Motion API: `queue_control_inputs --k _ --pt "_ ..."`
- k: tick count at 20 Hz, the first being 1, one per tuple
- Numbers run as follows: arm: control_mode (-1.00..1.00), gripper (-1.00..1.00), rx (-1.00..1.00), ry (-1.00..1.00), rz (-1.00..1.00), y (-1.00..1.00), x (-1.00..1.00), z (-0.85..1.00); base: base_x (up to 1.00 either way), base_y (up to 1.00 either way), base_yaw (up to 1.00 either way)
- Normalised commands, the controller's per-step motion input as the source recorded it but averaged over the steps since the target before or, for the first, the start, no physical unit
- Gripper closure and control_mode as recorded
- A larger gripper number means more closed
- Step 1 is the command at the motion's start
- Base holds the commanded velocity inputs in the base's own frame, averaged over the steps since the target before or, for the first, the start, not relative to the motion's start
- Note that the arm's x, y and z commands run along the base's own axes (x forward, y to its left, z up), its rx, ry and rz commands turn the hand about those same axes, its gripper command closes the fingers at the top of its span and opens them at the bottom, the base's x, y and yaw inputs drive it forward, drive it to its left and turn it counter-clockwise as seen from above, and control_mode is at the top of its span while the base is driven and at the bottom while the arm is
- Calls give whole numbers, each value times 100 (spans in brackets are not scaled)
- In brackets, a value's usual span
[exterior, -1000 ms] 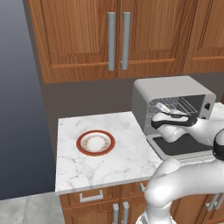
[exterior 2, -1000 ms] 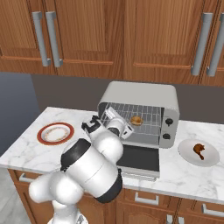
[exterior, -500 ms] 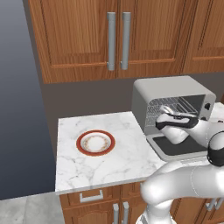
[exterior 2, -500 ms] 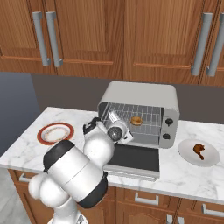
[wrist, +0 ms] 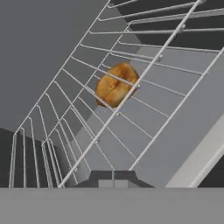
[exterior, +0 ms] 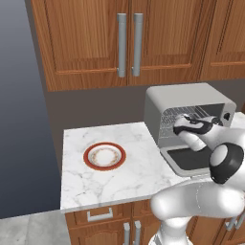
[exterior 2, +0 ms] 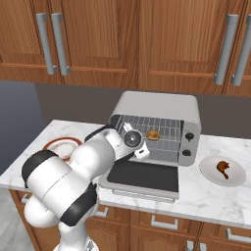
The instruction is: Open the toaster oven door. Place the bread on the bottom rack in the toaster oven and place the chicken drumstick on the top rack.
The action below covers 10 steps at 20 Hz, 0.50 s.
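Note:
The toaster oven [exterior 2: 159, 105] stands on the counter with its door [exterior 2: 143, 176] folded down flat. Inside, the bread [exterior 2: 153, 135] lies on a wire rack [exterior 2: 166, 131]; I cannot tell which of the two racks it is. In the hand view the bread [wrist: 115, 85] sits ahead, with thin rack wires [wrist: 87, 148] crossing in front of it. My gripper [wrist: 113, 178] is shut and holds nothing. It hovers at the oven mouth, just left of the bread [exterior 2: 143, 149] [exterior: 181, 125]. The chicken drumstick [exterior 2: 223, 168] lies on a white plate [exterior 2: 211, 172] right of the oven.
An empty red-rimmed plate [exterior: 105, 156] sits on the marble counter [exterior: 119, 182] left of the oven. Wooden cabinets with silver handles [exterior: 129, 45] hang above. My own arm's big elbow [exterior 2: 59, 181] fills the space in front of the counter.
The jaws have closed, and the bread stays on the rack apart from them. The hand has barely shifted at the oven mouth while the elbow has swung left.

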Motion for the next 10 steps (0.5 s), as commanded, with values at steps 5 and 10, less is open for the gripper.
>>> queue_control_inputs --k 5,10 --pt "-100 100 13 3 0 0 -3 13 0 0 0" --pt "-100 -100 11 1 0 0 -12 4 0 0 0"
